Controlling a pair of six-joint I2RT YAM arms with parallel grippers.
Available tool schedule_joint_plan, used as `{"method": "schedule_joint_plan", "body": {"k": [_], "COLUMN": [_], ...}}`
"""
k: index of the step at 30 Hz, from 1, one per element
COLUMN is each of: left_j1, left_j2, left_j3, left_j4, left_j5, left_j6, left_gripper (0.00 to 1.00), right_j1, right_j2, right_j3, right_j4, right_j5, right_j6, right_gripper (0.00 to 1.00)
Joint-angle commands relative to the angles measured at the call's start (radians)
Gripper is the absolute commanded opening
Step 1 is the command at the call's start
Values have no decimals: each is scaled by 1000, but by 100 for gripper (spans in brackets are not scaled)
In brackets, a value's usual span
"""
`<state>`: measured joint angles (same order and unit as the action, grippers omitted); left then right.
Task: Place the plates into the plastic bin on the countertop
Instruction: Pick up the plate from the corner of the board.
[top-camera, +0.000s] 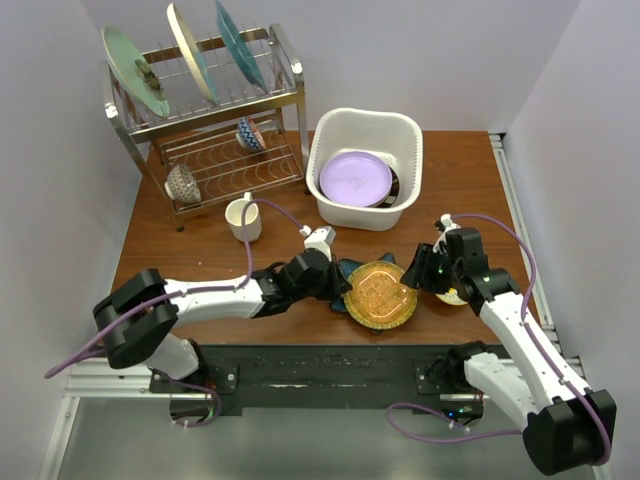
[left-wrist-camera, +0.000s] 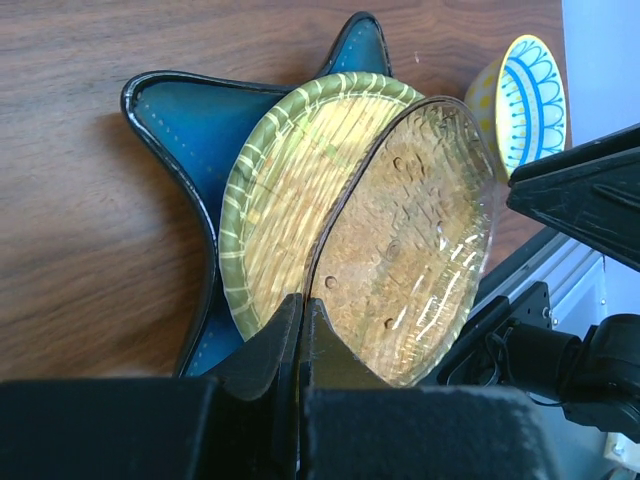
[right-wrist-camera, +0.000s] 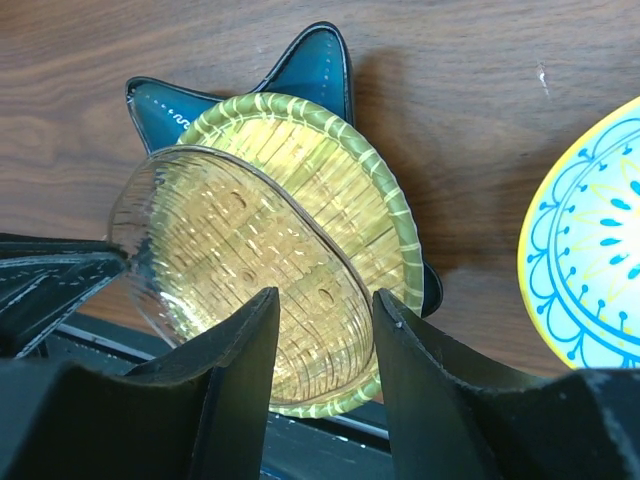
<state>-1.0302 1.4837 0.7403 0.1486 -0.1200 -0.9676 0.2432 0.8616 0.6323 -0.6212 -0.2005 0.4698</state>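
Observation:
My left gripper (top-camera: 338, 283) (left-wrist-camera: 300, 300) is shut on the rim of the amber round plate (left-wrist-camera: 410, 240), a clear ribbed glass plate, and holds it tilted up on edge. Under it a green-and-yellow striped plate (left-wrist-camera: 280, 180) lies on the blue star-shaped plate (left-wrist-camera: 180, 120). My right gripper (top-camera: 418, 272) (right-wrist-camera: 325, 300) is open, and the amber plate's (right-wrist-camera: 230, 250) opposite edge shows between its fingers. The plastic bin (top-camera: 340, 135) stands behind with the lavender plate (top-camera: 355, 177) and a dark-rimmed plate in it.
A small yellow-centred bowl (right-wrist-camera: 590, 270) sits right of the stack, by my right gripper. A wire dish rack (top-camera: 215, 130) with three upright plates and two bowls stands at the back left, a cream mug (top-camera: 243, 218) before it. The table's front edge is just below the stack.

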Motion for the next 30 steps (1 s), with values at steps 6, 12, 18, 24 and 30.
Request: {"method": "schedule_joint_plan", "body": {"k": [6, 12, 18, 24, 30], "left_j1": [-4, 13, 25, 36, 42], "left_j2": [-128, -152, -131, -115, -97], "left_j3": [-76, -119, -136, -151, -153], "left_j4": [109, 183, 247, 285, 308], "left_j5": [-63, -27, 20, 40, 62], "left_j6": [-45, -56, -62, -68, -65], "left_gripper": [0, 0, 0, 0, 0], "right_j1": [4, 4, 4, 4, 4], "right_j2": [-10, -22, -62, -70, -53], "right_j3": [-46, -66, -92, -98, -111], "right_j4": [77, 139, 227, 259, 296], "right_j5": [-83, -152, -252, -306, -349], "right_j6": [13, 39, 89, 104, 109], "right_gripper": [47, 47, 46, 43, 21]}}
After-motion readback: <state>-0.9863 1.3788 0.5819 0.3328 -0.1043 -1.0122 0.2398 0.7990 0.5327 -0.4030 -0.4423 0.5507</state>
